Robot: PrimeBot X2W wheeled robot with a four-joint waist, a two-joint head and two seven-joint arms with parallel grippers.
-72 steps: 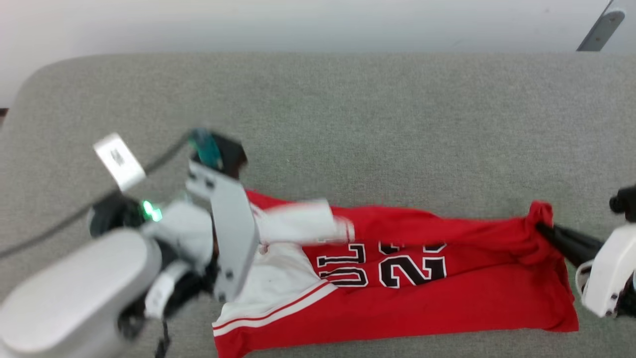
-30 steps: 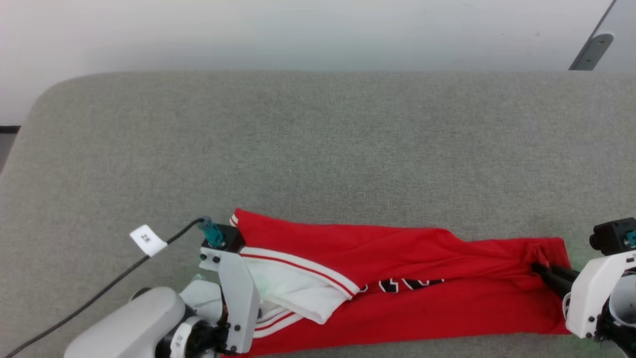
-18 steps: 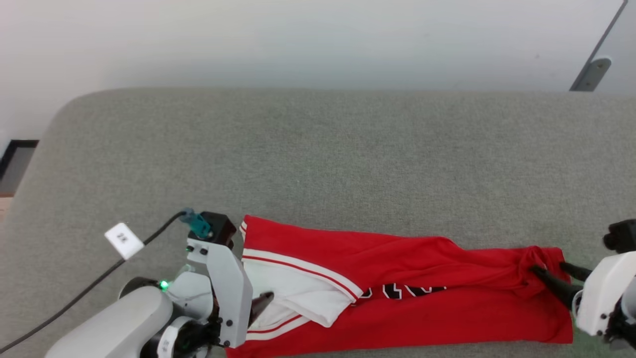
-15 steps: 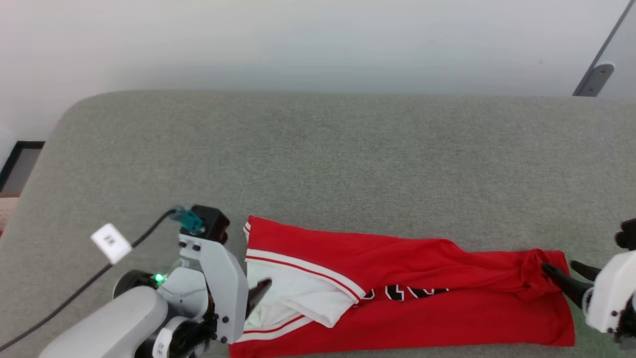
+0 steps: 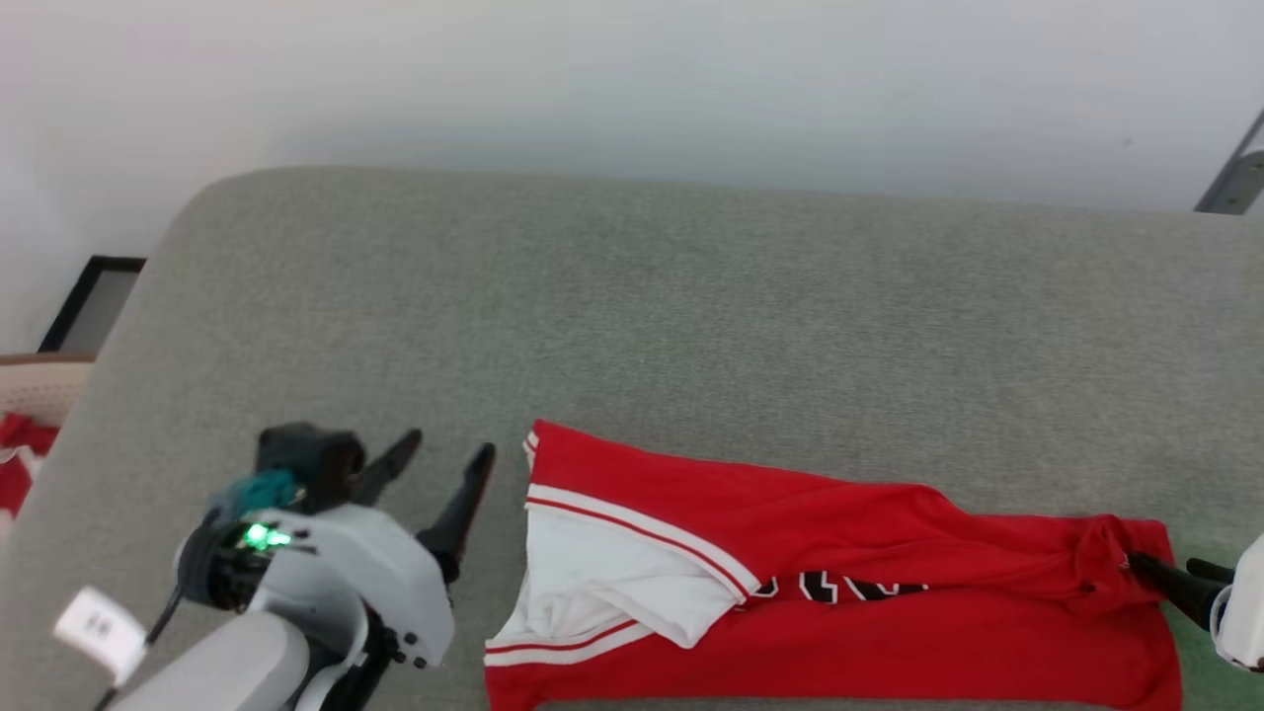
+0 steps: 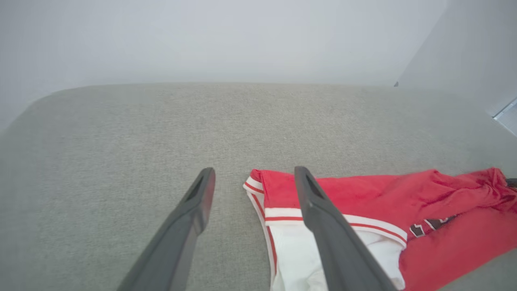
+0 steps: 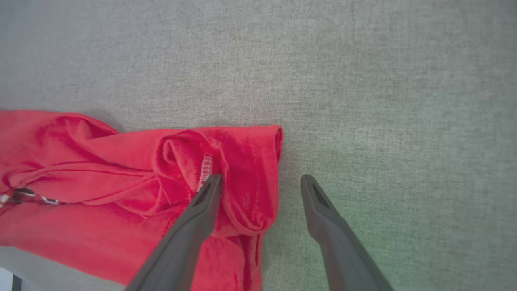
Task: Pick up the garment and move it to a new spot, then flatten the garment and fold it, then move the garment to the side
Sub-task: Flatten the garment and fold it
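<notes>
My left gripper (image 5: 446, 444) is spread wide and empty, just beside the red garment's (image 5: 869, 632) white-striped end. My right gripper (image 5: 1163, 563) gapes over its bunched end. It lies along the grey padded table's (image 5: 691, 326) near edge.

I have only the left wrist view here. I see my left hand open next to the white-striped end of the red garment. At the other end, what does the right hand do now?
Observer: The right hand is open. One finger lies over the bunched corner of the garment, the other over bare cushion.
Operator: Is that corner flat?
Observer: No. The right wrist view shows it rolled into a lump, with a stitched seam turned outward.
Operator: Is anything beside the cushion?
Observer: Yes. In the head view, past its left end, a beige basket shows with some red cloth.
</notes>
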